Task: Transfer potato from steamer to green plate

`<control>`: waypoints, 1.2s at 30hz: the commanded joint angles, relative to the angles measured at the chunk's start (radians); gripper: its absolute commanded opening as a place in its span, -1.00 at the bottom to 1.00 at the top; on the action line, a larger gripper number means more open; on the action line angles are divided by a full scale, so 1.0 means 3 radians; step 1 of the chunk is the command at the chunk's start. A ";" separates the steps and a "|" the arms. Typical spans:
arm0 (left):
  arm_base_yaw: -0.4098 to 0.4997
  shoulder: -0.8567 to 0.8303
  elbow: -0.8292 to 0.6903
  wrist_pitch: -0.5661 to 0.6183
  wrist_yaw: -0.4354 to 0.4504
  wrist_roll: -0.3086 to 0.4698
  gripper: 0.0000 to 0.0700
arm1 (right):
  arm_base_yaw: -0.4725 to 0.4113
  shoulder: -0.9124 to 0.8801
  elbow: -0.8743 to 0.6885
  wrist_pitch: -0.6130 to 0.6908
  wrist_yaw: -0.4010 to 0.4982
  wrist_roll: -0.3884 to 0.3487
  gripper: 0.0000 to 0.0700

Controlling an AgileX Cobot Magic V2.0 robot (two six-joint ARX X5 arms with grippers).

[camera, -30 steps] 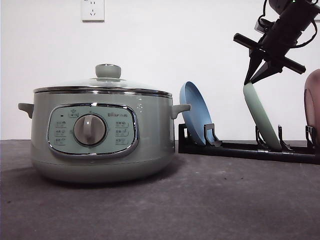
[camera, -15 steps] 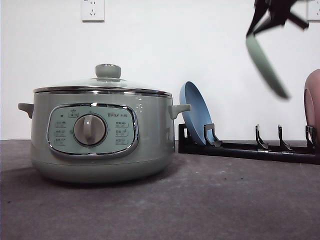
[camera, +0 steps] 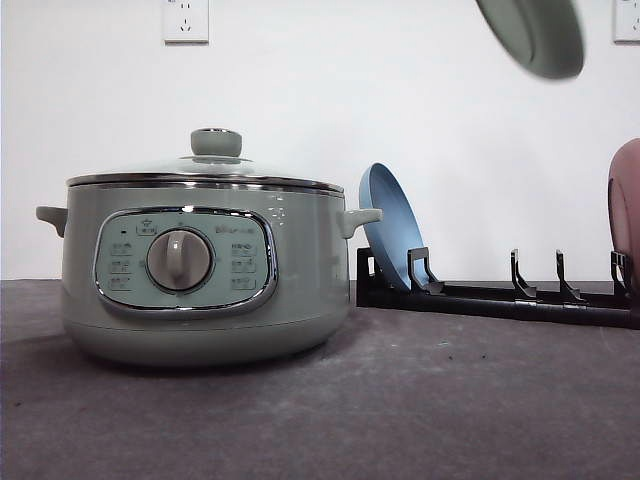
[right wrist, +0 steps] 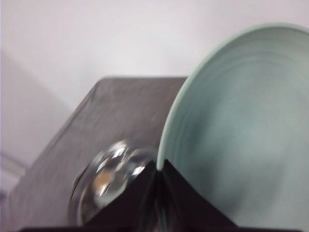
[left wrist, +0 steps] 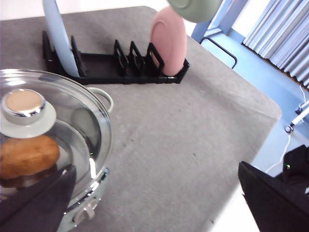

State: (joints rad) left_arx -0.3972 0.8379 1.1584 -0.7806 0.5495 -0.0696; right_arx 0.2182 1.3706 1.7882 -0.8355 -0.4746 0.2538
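Overhead, potato [left wrist: 28,155] shows beneath steamer [camera: 205,270] lid

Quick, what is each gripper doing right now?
Left gripper: open, holding nothing.
Right gripper: closed on the green plate, lifted high.

Matte black, wedge-shaped fingers [right wrist: 145,193]; dark angular fingers [left wrist: 275,203].
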 commanded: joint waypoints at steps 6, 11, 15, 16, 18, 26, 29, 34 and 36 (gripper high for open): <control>-0.0080 0.0019 0.0080 -0.0045 0.0017 0.0046 1.00 | 0.0644 -0.0430 0.0083 -0.0696 0.0441 -0.0550 -0.99; -0.0079 0.0019 0.0080 -0.0077 0.0016 0.0062 1.00 | 0.1080 -0.0751 0.0080 -0.0937 0.0644 -0.0651 -0.99; -0.0079 0.0019 0.0080 -0.0065 0.0015 0.0123 1.00 | 0.1416 -0.0963 0.0076 -0.1273 0.0892 -0.0774 -0.99; -0.0079 0.0019 0.0080 -0.0062 0.0015 0.0132 1.00 | 0.1493 -0.1004 0.0063 -0.1352 0.0977 -0.0798 -0.99; -0.0079 0.0019 0.0080 -0.0060 0.0015 0.0134 1.00 | 0.1661 -0.1104 -0.0014 -0.1466 0.1142 -0.0801 -0.99; -0.0079 0.0019 0.0080 -0.0036 0.0015 0.0134 1.00 | 0.2092 -0.1513 -0.0832 -0.1423 0.1499 -0.0599 -0.99; -0.0079 0.0019 0.0080 -0.0028 0.0015 0.0144 1.00 | 0.2209 -0.1622 -0.1297 -0.1282 0.1582 -0.0482 -0.99; -0.0079 0.0019 0.0080 -0.0029 0.0015 0.0201 1.00 | 0.2467 -0.1668 -0.2049 -0.0852 0.1688 -0.0236 -0.99; -0.0079 0.0020 0.0080 -0.0028 0.0015 0.0209 1.00 | 0.2599 -0.1617 -0.2293 -0.0650 0.1743 -0.0139 -0.99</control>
State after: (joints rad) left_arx -0.4168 0.8379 1.1584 -0.8036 0.5495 -0.0298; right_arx 0.9748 0.8760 1.1095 -1.0621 0.0379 0.1680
